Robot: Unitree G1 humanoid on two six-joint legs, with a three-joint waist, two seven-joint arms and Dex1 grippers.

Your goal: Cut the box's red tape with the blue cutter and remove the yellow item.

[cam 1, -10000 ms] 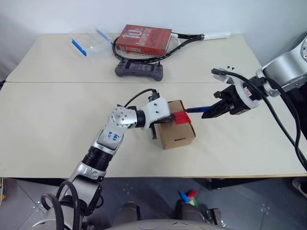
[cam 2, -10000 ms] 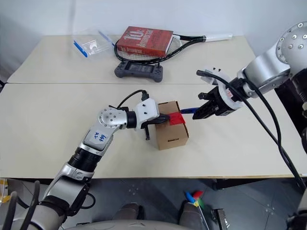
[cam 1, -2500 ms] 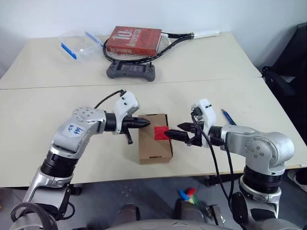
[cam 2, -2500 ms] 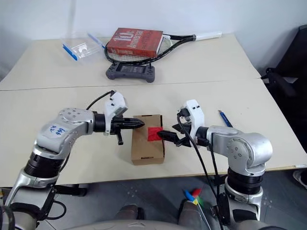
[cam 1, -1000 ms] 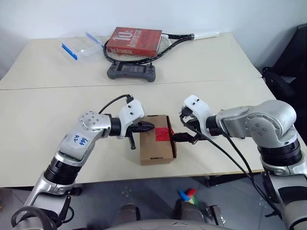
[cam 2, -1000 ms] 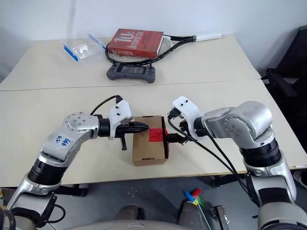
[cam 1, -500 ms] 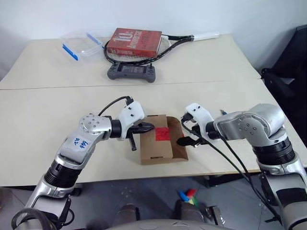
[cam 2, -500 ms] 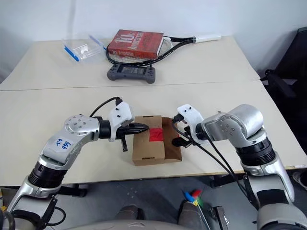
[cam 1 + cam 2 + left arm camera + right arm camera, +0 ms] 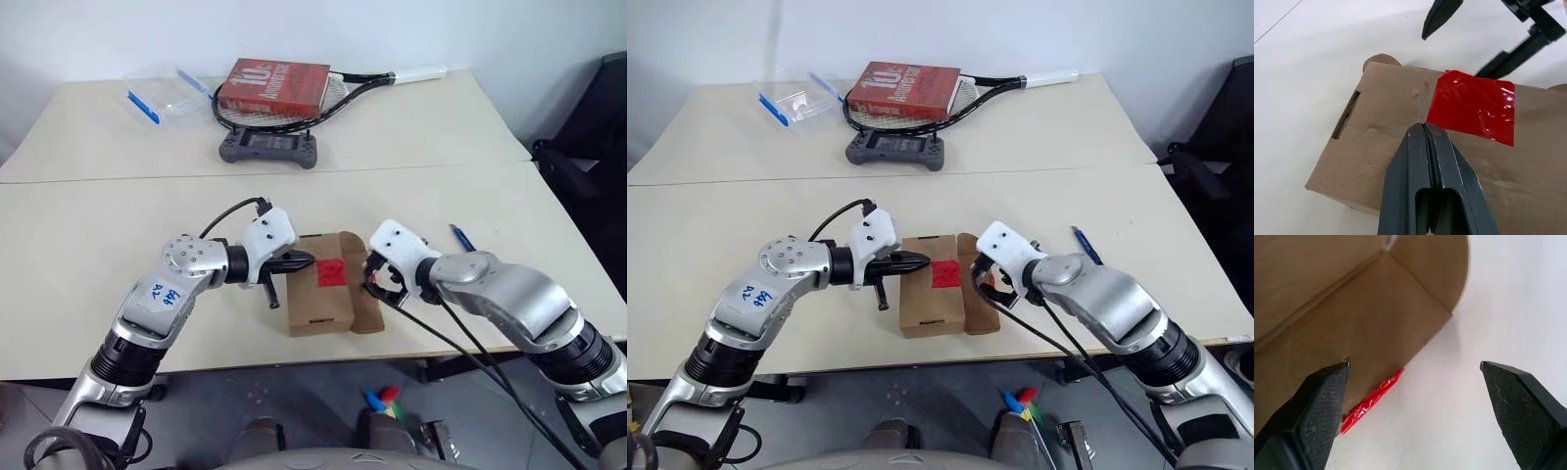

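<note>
With the box [image 9: 323,299] lying mid-desk [image 9: 88,245], pinned on top by the clenched left tool [image 9: 302,262], the spread-wide, empty right tool [image 9: 377,284] at its loosened side flap probably needed to swing that flap fully open before reaching inside.

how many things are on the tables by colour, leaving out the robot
red: 2, red hardcover book, red tape patch
blue: 1, slim blue cutter
brown: 1, cardboard box
clear: 1, plastic container
black: 2, racket, grey-black controller
total: 7
</note>
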